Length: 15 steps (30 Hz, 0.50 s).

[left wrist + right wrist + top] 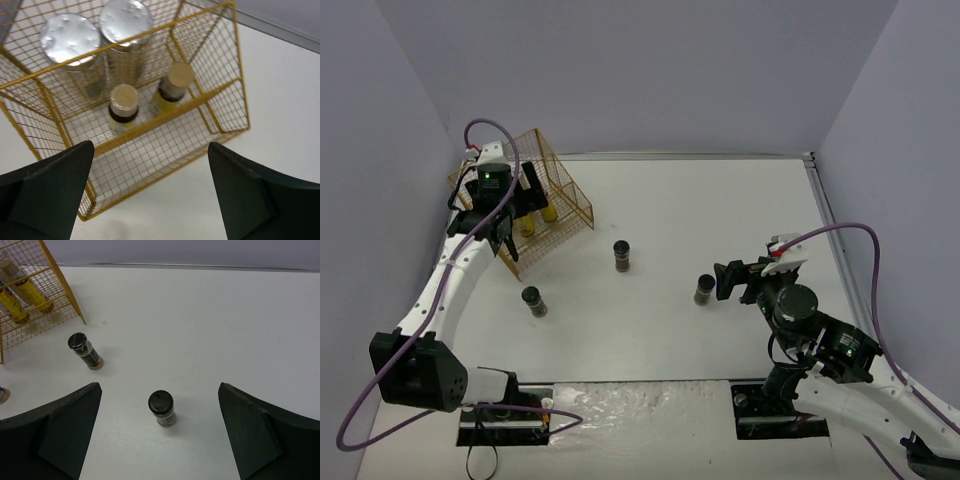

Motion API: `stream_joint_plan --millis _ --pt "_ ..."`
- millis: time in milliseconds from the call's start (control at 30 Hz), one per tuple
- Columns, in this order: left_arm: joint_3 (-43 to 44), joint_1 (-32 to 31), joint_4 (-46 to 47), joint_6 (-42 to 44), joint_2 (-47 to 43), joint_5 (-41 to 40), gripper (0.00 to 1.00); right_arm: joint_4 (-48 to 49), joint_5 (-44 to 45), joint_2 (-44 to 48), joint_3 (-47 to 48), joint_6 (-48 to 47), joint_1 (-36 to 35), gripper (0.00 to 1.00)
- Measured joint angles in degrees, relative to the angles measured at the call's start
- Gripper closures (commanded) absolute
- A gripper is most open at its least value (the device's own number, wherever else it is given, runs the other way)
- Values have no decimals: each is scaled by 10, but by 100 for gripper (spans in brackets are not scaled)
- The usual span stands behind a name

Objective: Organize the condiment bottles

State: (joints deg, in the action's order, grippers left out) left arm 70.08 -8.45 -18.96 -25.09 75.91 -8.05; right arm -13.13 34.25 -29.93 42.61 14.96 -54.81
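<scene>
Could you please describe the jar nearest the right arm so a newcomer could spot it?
From the gold wire rack on the far left, look right. Of three loose black-capped jars, this jar stands farthest from the rack, directly before the open right end effector.

1. A white table (720, 210) with a matte, flat top fills the lower part of the top view.
2. Three plain, pale lavender-grey panels enclose it: a back wall (640, 70), a left wall (370, 150) and a right wall (905, 110).
3. A thin grey metal strip (690, 156) runs along the table's far edge where it meets the back wall, and a similar rail (825, 215) follows the right edge.
4. At the near edge, a crinkled, glossy patch (640, 405) catches the light.
5. The lighting is soft and even, with only faint, short shadows on the tabletop.
</scene>
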Motion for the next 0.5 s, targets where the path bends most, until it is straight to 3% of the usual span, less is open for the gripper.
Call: stream_joint_plan --millis 200,500 --pt "16 -65 -106 15 -13 43 3 0 -1 0 0 0 0 0" --pt "-114 -80 -234 -23 -119 18 3 0 -3 0 0 0 0 0"
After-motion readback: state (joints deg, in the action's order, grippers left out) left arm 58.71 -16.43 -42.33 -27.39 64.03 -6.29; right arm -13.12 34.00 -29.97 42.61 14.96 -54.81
